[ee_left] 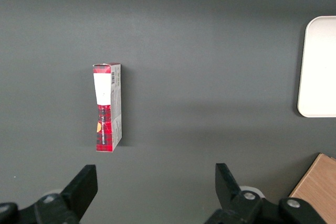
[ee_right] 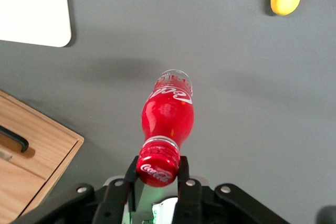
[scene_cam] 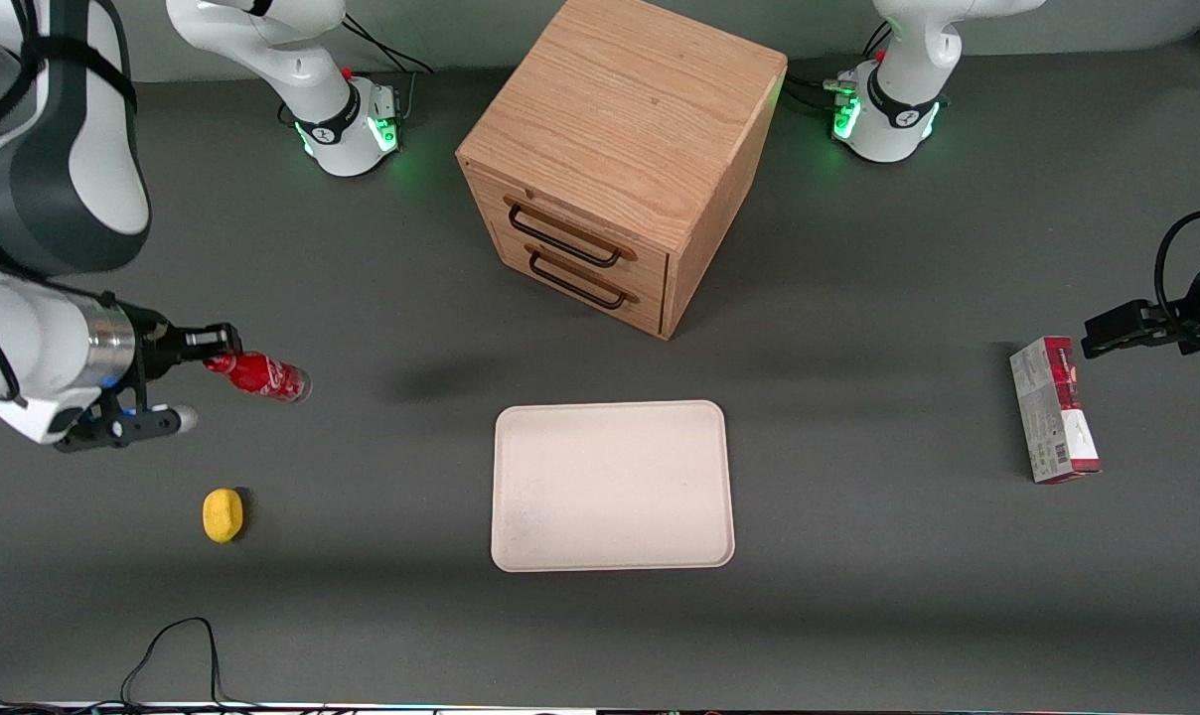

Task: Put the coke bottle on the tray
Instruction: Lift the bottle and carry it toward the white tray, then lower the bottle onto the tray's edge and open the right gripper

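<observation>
The coke bottle (scene_cam: 262, 376) is small and red with a white script logo and a clear base. My right gripper (scene_cam: 225, 350) is shut on its red cap and holds it tilted above the table at the working arm's end. In the right wrist view the bottle (ee_right: 168, 119) hangs from the gripper (ee_right: 157, 170), with a finger on each side of the cap. The cream-white tray (scene_cam: 612, 485) lies flat in the middle of the table, in front of the cabinet, and is bare. A corner of the tray also shows in the right wrist view (ee_right: 37, 14).
A wooden drawer cabinet (scene_cam: 620, 159) stands farther from the front camera than the tray. A yellow lemon-like object (scene_cam: 223, 514) lies nearer the front camera than the bottle. A red-and-grey carton box (scene_cam: 1053, 409) lies toward the parked arm's end. A black cable (scene_cam: 168, 655) runs along the table's near edge.
</observation>
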{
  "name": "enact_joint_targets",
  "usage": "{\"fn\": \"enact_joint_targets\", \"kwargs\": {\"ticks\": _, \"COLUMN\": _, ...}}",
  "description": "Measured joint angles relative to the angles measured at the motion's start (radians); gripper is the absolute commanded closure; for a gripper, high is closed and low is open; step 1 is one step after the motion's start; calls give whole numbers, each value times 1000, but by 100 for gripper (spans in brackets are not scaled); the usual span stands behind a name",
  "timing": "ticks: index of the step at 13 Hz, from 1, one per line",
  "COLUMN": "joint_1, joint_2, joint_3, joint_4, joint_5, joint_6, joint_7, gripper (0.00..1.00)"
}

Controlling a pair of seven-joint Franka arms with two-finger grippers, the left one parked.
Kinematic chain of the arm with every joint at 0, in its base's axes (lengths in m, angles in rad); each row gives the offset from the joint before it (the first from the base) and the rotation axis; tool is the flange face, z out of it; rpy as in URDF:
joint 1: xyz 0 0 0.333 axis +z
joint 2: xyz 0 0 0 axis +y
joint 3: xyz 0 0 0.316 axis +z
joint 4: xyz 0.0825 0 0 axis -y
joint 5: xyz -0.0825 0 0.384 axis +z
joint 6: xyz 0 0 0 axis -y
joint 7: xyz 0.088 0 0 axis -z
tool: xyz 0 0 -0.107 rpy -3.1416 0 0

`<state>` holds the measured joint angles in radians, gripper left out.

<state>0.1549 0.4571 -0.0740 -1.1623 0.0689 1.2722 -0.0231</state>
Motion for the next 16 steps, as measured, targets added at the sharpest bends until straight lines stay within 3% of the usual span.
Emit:
{"fn": "enact_joint_targets", "kwargs": {"ticks": 4, "joint_1": 1, "joint_2": 84, "joint_3": 18, "joint_4": 101, "joint_5": 28, "joint_6": -1, "joint_7": 72, "gripper": 100}}
{"fn": "enact_joint_targets", "kwargs": {"ticks": 8, "joint_1": 18, "joint_2": 212, "joint_3": 179, "joint_4": 242, "joint_5": 36, "joint_6": 78, "joint_7": 256, "gripper": 100}}
{"fn": "enact_joint_targets", "kwargs": {"ticks": 16, "joint_1": 143, "joint_2": 362, "joint_3": 193, "joint_4": 292, "joint_5": 31, "joint_6": 364, "joint_7": 496, "gripper": 100}}
